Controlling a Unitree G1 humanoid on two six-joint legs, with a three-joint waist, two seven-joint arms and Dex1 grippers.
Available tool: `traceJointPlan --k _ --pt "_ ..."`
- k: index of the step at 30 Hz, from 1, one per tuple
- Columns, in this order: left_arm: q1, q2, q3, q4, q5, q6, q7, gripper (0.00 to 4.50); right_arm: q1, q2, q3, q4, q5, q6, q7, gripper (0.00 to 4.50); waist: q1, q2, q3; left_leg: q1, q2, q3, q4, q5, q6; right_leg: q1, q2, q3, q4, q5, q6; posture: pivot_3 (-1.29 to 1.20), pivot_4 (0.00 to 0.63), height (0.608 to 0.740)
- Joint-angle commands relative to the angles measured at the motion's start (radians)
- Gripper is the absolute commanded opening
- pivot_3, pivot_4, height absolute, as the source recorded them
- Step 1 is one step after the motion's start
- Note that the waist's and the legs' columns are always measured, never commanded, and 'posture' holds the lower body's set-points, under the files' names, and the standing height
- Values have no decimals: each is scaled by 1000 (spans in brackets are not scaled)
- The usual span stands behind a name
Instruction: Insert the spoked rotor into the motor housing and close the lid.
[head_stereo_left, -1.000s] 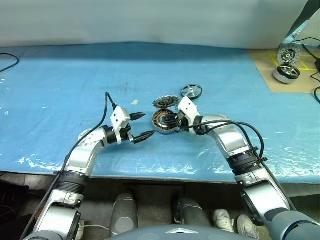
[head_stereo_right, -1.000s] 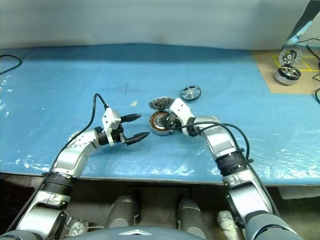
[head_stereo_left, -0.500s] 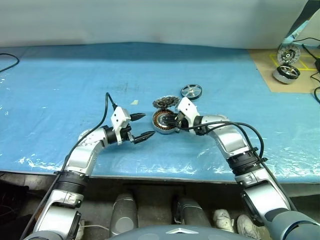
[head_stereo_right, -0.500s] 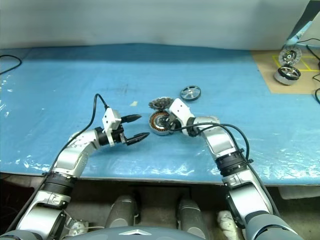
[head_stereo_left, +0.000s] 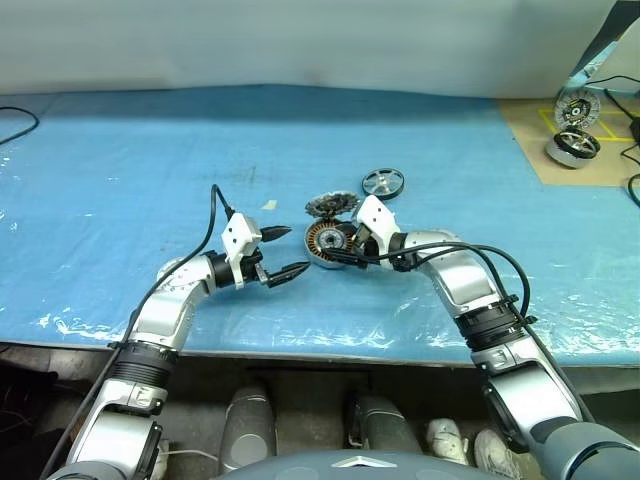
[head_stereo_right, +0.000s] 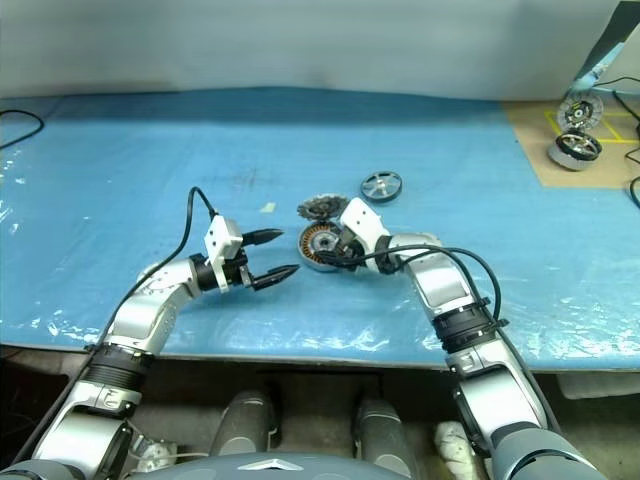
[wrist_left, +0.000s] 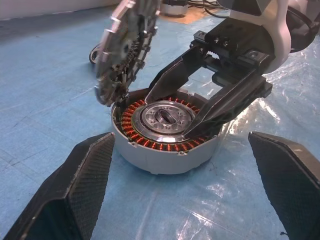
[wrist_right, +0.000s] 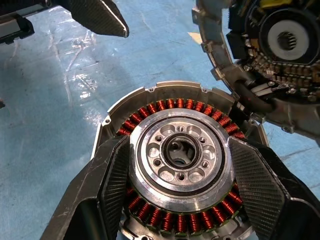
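Two grippers at one open housing, rotor not yet in

One gripper, the right gripper (wrist_right: 180, 150), reaches down into the housing (head_stereo_left: 325, 243). Its fingers (wrist_right: 112, 185) stand spread, one on each side of the hub (wrist_left: 165, 116), lying over the copper windings (wrist_right: 170, 106) and close against the hub's edge. I read this as a slack, parted stance and no firm hold. It probably sits there to steady or centre the housing on the blue sheet (head_stereo_left: 120, 150).

The left gripper (head_stereo_left: 296, 250) hangs level just beside the housing, on the side opposite the right gripper, touching nothing. Its jaws stand wide apart and carry nothing. It looks parked where it can watch the housing and stay clear of the other arm.

The lid (head_stereo_left: 332, 205) is tipped up on edge at the far rim of the housing, leaning against it, with its inner face turned toward the windings. That leaves the mouth of the housing free, which suits the insertion to come.

The rotor (head_stereo_left: 383, 182) lies flat on the sheet beyond the housing, off toward the right arm's side. It is near the housing but apart from it, and clear of both grippers. The right gripper is the nearer of the two. By my judgement the fetching of the rotor has not begun, and the lid's closing waits on it
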Motion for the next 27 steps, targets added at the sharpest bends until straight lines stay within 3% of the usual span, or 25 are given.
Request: traceJointPlan --k 1,2,5,12,27 --pt "-15 7 6 -37 4 -8 0 4500 -8 15 -33 -43 60 35 17 3327 0 0 0 0 0 0 0 0 0 0 0 0 0 0 0 0 150 740" --pt "-15 7 7 -35 4 -9 -1 4500 -9 17 -38 -47 68 38 17 3327 0 0 0 0 0 0 0 0 0 0 0 0 0 0 0 0 150 740" --pt "-16 8 8 -30 4 -11 -3 4500 -10 17 -44 -49 79 38 21 2708 0 0 0 -1 0 0 0 0 0 0 0 0 0 0 0 0 150 740" --pt "-14 8 8 -27 3 -13 -6 4500 -9 25 -42 -44 81 30 5 190 0 0 0 -1 0 0 0 0 0 0 0 0 0 0 0 0 150 740" --pt "-9 2 4 -21 7 -21 -4 4500 -28 47 12 82 -21 -36 -81 87 -1 0 0 0 0 0 0 0 0 0 0 0 0 0 0 0 150 740"
